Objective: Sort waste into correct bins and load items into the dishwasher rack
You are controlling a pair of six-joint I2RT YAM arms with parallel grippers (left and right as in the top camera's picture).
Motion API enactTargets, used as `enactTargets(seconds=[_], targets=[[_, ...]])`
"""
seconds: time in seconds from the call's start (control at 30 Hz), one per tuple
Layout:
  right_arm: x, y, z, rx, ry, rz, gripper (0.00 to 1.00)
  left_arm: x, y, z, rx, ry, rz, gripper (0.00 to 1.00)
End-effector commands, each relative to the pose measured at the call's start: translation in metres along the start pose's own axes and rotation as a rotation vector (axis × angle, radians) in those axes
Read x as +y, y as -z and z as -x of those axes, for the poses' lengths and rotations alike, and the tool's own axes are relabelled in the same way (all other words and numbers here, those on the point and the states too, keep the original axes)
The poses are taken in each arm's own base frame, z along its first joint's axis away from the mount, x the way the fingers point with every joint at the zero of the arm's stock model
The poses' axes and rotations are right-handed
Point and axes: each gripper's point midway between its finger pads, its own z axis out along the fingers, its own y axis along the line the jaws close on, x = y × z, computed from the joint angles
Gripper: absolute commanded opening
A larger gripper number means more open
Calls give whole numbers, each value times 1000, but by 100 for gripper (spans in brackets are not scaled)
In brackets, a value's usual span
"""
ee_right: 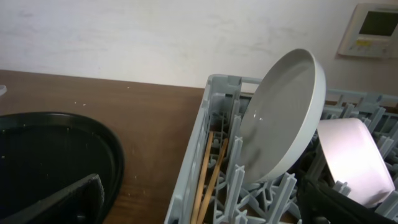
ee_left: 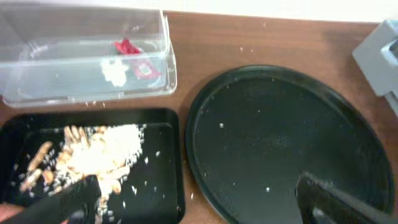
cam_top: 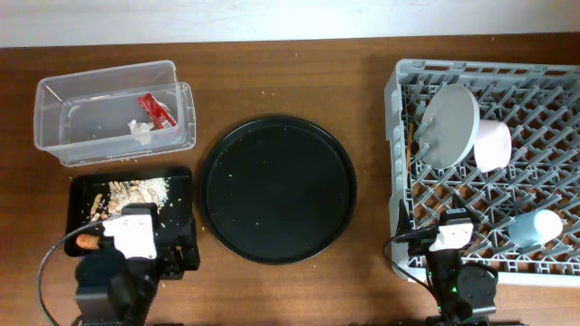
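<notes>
The clear tub (cam_top: 109,109) holds the red wrapper (cam_top: 156,110) and the white scrap (cam_top: 142,131); both also show in the left wrist view, wrapper (ee_left: 127,46) and scrap (ee_left: 115,71). The flat black tray (cam_top: 181,186) holds food scraps (cam_top: 136,190) and the orange carrot (cam_top: 89,242). The grey rack (cam_top: 403,109) holds the plate (cam_top: 450,125) on edge, the bowl (cam_top: 492,145), the light-blue cup (cam_top: 535,226) and the chopsticks (ee_right: 208,174). My left gripper (ee_left: 199,211) is open and empty above the tray's right half. My right gripper (ee_right: 199,211) is open and empty over the rack's front left corner.
A large round black tray (cam_top: 276,187) with a few crumbs lies between the bins and the rack on the brown table. Crumbs are scattered on the table near the tub. A wall stands behind the table.
</notes>
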Motion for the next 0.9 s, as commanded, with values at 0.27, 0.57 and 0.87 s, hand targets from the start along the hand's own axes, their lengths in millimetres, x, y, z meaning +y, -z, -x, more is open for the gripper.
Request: enactTargets(seconds=[0.27, 0.57, 0.87], targets=[[-2, 0, -3, 5, 6, -7, 98, 10, -68, -38, -453, -177, 19, 99], [-2, 0, -3, 5, 6, -7, 98, 9, -68, -37, -455, -180, 13, 99], [-2, 0, -3, 5, 6, -7, 98, 9, -68, -37, -455, -180, 13, 99]])
